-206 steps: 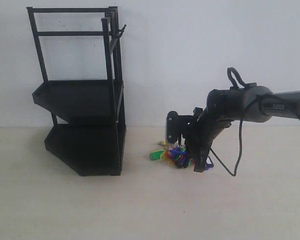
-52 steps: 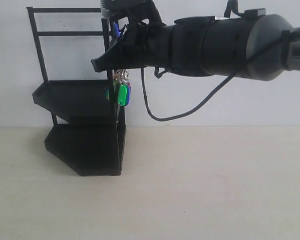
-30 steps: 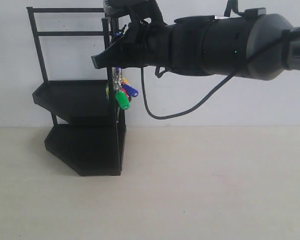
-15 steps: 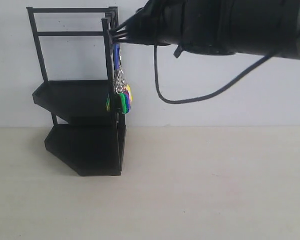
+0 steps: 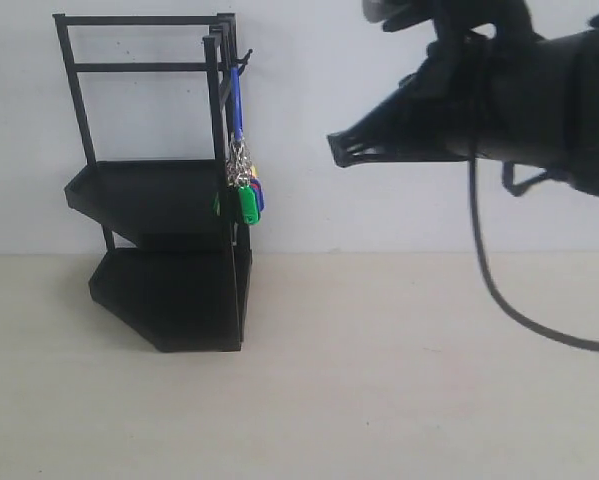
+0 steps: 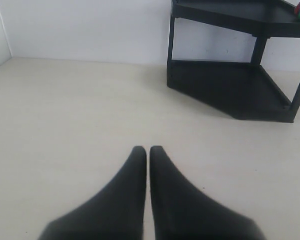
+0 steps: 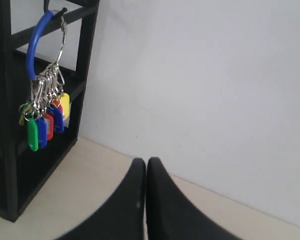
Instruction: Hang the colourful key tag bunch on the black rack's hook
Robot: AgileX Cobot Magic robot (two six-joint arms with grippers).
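Note:
The colourful key tag bunch (image 5: pixel 243 195) hangs by its large blue ring from the hook (image 5: pixel 243 58) on the black rack (image 5: pixel 159 190). In the right wrist view the bunch (image 7: pixel 42 120) dangles from the hook (image 7: pixel 58 12) beside the rack post (image 7: pixel 3 100), untouched. My right gripper (image 5: pixel 337 148) is high in the air, well right of the rack, shut with nothing in it (image 7: pixel 145 161). My left gripper (image 6: pixel 147 149) is shut and empty, low over the table, facing the rack (image 6: pixel 240 85); it does not appear in the exterior view.
A white wall stands right behind the rack. The beige table (image 5: pixel 399 380) stretches to the right and front of the rack. The right arm's black cable (image 5: pixel 489 270) loops down at the right side.
My right gripper let go of the blue ring, which now hangs on the hook, and pulled away to the right. The bunch has settled straight down.

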